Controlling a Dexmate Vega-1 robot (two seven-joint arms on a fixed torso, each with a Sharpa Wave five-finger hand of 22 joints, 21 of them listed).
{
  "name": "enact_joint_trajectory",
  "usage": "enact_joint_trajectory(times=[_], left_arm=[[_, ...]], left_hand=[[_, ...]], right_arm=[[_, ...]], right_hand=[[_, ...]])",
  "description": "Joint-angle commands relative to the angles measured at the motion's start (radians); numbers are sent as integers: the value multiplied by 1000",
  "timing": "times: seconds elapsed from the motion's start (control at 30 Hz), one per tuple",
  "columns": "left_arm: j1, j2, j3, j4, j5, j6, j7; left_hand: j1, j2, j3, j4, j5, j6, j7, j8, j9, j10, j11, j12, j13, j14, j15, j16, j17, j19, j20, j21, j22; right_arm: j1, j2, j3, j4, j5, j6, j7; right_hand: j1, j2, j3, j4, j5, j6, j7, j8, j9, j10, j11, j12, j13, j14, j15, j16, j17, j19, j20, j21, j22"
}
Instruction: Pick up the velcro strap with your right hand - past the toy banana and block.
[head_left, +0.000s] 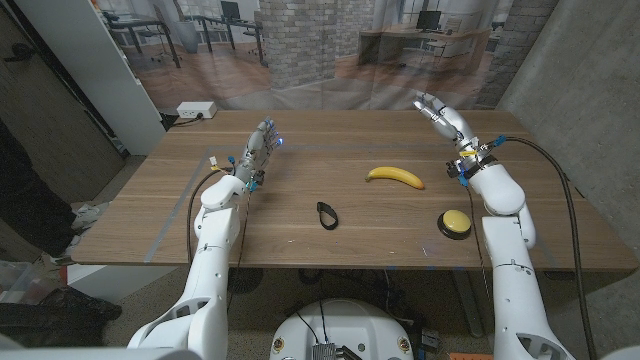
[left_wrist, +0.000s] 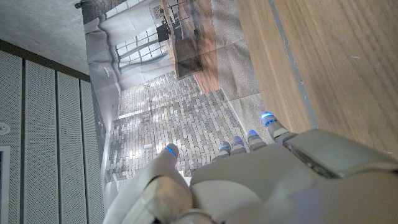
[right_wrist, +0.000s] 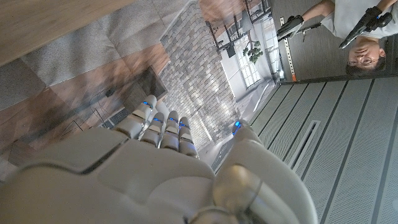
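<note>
A black velcro strap (head_left: 327, 214) lies looped on the wooden table (head_left: 300, 170) near its middle front. A yellow toy banana (head_left: 395, 176) lies to the right of it, farther back. My right hand (head_left: 443, 116) is raised above the table's back right part, fingers apart and holding nothing, behind the banana and well away from the strap. My left hand (head_left: 258, 149) stands over the table's left part with fingers stretched out, holding nothing. The wrist views show the palms of the left hand (left_wrist: 261, 183) and right hand (right_wrist: 168, 174).
A round yellow button on a black base (head_left: 455, 222) sits near the table's front right, beside my right forearm. A white power strip (head_left: 195, 109) lies at the table's back left edge. A person (right_wrist: 348, 31) shows in the right wrist view, holding controllers.
</note>
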Motion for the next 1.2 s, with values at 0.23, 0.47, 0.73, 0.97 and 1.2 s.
enact_joint_trajectory(times=[0.23, 0.47, 0.73, 0.97, 1.2], left_arm=[[6, 0, -7, -12, -4, -4, -2], [14, -1, -11, -21, -10, -4, -4], [23, 1, -13, -34, -16, -4, -7], [30, 1, -14, -44, -20, -4, -6], [38, 2, -14, -56, -22, -1, -4]], left_hand=[[-1, 41, -7, -3, 7, -101, -1, 9, 6, -159, 6, 4, 4, -205, 12, 7, 4, -135, 10, -6, 5], [0, 40, -7, -3, 7, -99, 2, 9, 6, -159, 7, 4, 4, -207, 10, 6, 4, -135, 10, -7, 5], [0, 40, -8, -4, 7, -98, 4, 9, 6, -161, 5, 3, 4, -206, 7, 6, 4, -134, 10, -10, 5], [0, 40, -9, -4, 7, -97, 4, 8, 6, -158, 11, 4, 4, -206, 8, 6, 4, -133, 10, -11, 5], [0, 40, -9, -4, 7, -97, 4, 8, 6, -159, 8, 4, 4, -207, 8, 5, 4, -133, 10, -13, 5]], right_arm=[[-52, 5, -6, -88, -31, 25, 1], [-70, 6, -9, -115, -52, 51, -9], [-89, 8, -14, -151, -83, 66, -14], [-103, 11, -17, -173, -99, 78, -19], [-114, 6, -19, -194, -109, 90, -13]], right_hand=[[16, -2, 2, -13, 5, 11, -1, 0, 5, 10, 0, -2, 4, 12, 1, -2, 2, 8, 3, 1, 3], [20, -3, 2, -17, 4, 16, 0, 1, 5, 14, 0, -1, 4, 15, 0, -2, 2, 9, 2, 1, 3], [25, -4, 3, -24, 5, 23, 1, 1, 5, 21, -1, 0, 4, 23, -2, -1, 2, 11, 2, 0, 3], [29, -6, 3, -29, 5, 25, 2, 1, 5, 25, 1, -1, 4, 27, -2, -1, 2, 11, -6, -1, 3], [33, -8, 3, -34, 5, 27, 0, 0, 5, 29, 1, 0, 4, 32, -2, 0, 2, 11, -6, -1, 3]])
